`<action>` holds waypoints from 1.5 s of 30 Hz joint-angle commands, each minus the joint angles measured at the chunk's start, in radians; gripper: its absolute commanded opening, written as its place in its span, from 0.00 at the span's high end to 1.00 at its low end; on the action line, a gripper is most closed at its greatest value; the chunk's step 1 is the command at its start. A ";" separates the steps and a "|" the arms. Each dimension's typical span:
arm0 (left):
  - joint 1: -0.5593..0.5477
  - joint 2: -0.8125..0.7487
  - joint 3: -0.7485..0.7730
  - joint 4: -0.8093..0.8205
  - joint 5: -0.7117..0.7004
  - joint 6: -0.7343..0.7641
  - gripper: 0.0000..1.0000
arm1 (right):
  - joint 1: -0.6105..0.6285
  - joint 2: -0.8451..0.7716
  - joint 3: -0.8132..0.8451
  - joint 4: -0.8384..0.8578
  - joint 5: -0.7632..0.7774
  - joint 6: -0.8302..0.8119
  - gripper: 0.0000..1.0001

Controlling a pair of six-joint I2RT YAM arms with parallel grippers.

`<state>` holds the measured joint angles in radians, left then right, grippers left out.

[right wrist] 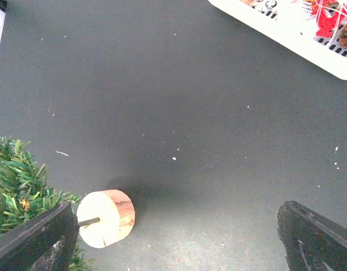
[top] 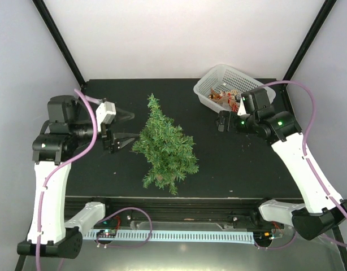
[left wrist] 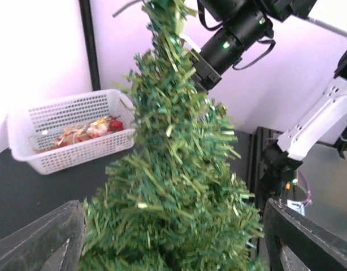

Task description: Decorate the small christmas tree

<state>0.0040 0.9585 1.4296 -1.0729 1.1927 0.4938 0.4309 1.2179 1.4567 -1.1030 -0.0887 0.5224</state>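
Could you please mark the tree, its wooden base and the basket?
small christmas tree (top: pixel 165 144), top external view, middle branches.
wooden base (right wrist: pixel 105 226), right wrist view, flat face.
white basket (left wrist: pixel 77 155), left wrist view, front wall.

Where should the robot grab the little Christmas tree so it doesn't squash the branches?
Grab the small christmas tree low down, on the thin stem just above its round wooden base. The branches are bristly and flare wide, so they would probably squash; the stem looks firmer. Come in level from the left, where the open left pincer faces it.
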 commanded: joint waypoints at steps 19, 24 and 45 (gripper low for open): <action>-0.230 0.234 0.115 0.283 0.108 -0.212 0.10 | -0.003 -0.070 -0.040 -0.039 0.029 0.023 0.02; -0.261 0.223 0.101 0.288 0.116 -0.225 0.12 | -0.003 -0.058 -0.045 -0.024 0.017 0.028 0.02; -0.363 0.235 0.084 0.289 -0.026 -0.200 0.83 | -0.002 -0.082 -0.072 -0.004 0.004 0.060 0.02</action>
<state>-0.3420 1.1912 1.5005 -0.7845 1.1969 0.2840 0.4309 1.1595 1.3987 -1.1221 -0.0750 0.5655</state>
